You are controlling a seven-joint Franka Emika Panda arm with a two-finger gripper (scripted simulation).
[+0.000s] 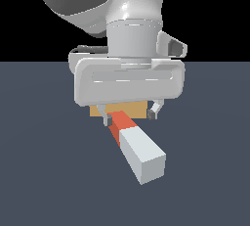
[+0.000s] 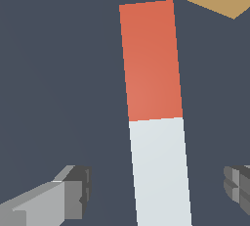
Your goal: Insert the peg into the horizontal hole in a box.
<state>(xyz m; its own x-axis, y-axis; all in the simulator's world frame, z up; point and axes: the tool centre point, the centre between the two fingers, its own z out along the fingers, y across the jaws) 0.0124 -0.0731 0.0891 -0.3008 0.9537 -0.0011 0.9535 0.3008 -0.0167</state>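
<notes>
Since my end effector point(image 2: 156, 191) hangs wide open, holding nothing, around the peg point(image 2: 155, 117) at lower centre, an off-centre closure could skew it away from the box point(image 1: 118, 110).

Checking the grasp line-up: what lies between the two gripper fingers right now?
The peg lies between the open fingers, touching neither; bare floor shows either side in the wrist view.
</notes>
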